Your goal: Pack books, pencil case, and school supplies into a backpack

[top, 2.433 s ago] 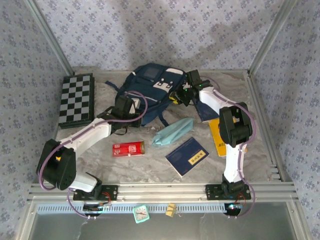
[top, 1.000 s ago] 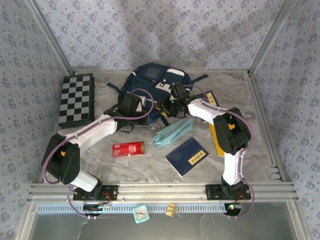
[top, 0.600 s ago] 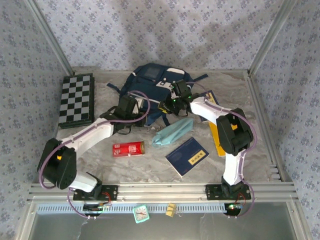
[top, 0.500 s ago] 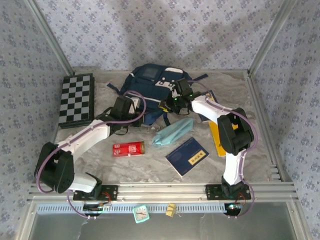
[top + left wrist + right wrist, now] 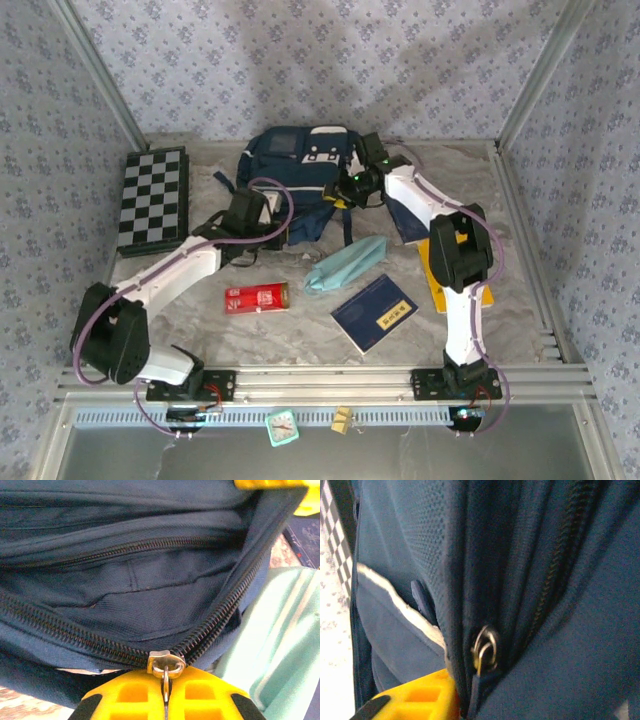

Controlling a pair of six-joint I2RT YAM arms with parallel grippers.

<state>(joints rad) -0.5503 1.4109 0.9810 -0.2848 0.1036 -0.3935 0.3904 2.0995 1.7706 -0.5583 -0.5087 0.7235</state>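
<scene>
Navy backpack (image 5: 150, 595) zipper (image 5: 166, 666) in left claw (image 5: 166, 692)

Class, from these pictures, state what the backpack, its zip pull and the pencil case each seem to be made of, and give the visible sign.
Backpack: woven fabric, probably synthetic, matt navy; a fine weave shows.
Zip pull: probably metal; pale and shiny.
Pencil case: likely soft cloth; matt teal, with creases.

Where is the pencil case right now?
In the top view the pencil case lies mid-table, between backpack and navy book, right of the red box.
</scene>
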